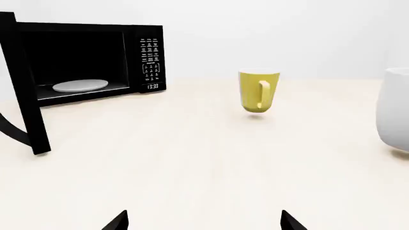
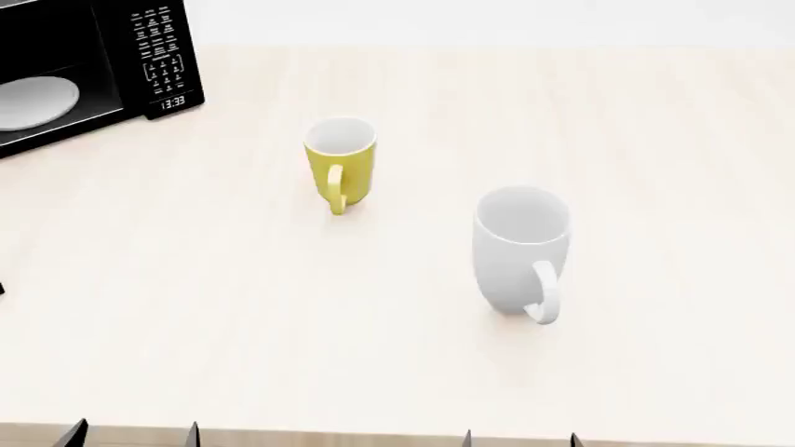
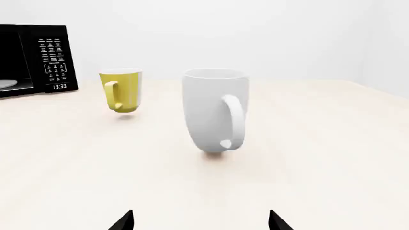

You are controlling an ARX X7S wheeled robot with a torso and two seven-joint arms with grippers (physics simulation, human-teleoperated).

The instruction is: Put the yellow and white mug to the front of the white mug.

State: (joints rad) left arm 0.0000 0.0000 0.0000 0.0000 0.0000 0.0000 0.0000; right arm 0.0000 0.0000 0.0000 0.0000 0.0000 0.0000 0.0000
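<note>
Both grippers show only as fingertip tips at the frame edge: left gripper (image 1: 204,221), right gripper (image 3: 200,220). White mug (image 1: 396,111) is cropped in the left wrist view. Microwave (image 2: 87,70) is cut off at the head view's corner; its keypad text is illegible.

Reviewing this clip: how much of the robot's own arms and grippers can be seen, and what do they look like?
Very little shows. Only fingertips enter the frames: the left gripper and right gripper each appear as two flat black pointed wedges. In the head view four dark tips poke up at the table's near edge. No arm links, cables or markings are visible.
</note>
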